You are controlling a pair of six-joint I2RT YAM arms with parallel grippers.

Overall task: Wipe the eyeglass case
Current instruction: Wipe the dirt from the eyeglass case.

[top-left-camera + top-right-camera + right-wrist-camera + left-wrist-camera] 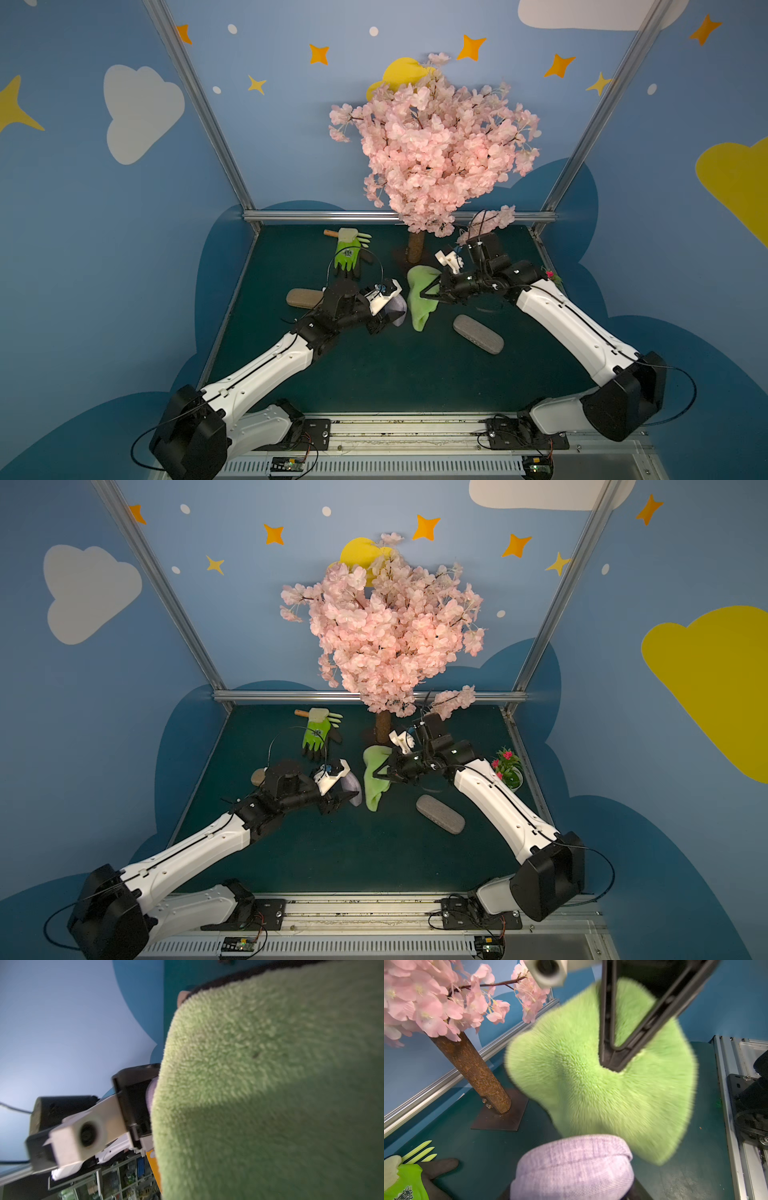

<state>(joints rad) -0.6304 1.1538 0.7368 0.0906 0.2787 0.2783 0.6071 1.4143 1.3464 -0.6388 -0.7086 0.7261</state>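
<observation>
The left fingers clamp one end of the lilac eyeglass case at mid-counter, while just beyond it the right fingers, pressed together, pinch the hanging green cloth, with the blossom tree farthest back.

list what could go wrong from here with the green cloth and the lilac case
1. The right end effector pinches only an edge of the green cloth; rubbing could tug it free.
2. The lilac case sticks out of the left end effector, so wiping pressure may twist it loose.
3. The low blossom branch hangs beside the right arm and could snag.
</observation>
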